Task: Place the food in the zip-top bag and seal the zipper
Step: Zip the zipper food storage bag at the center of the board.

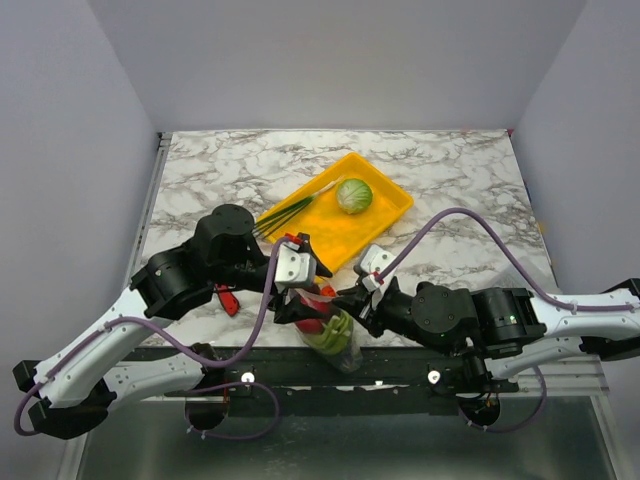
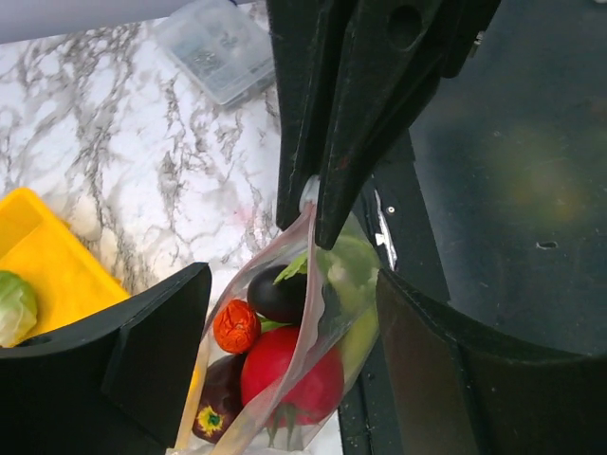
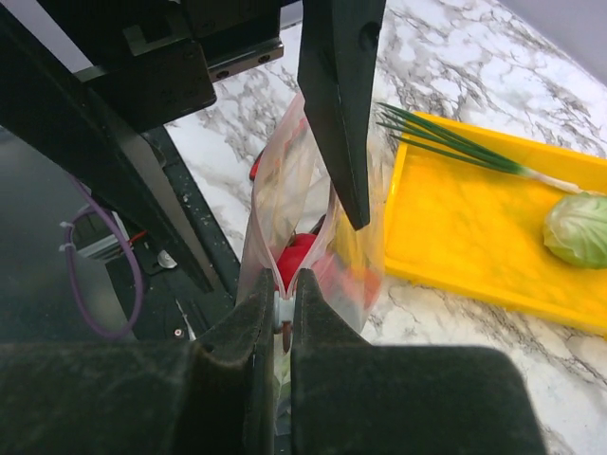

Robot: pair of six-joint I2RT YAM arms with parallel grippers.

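R tool (image 3: 285, 296) is clenched on the mouth edge of the bag (image 3: 285, 180), holding it upright at the near edge of the desk (image 1: 450, 170), w/ tomato (image 2: 285, 379) & eggplant (image 2: 280, 294) inside. L tool (image 2: 294, 327) is released, jaws wide apart either side of the bag. Cabbage (image 1: 354, 195) & green onions (image 1: 290, 212) lie on the yellow tray (image 1: 385, 215).

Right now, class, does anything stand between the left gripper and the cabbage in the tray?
Nothing visible does: only the yellow tray's near rim lies between left gripper and cabbage; the green onions lie aside.
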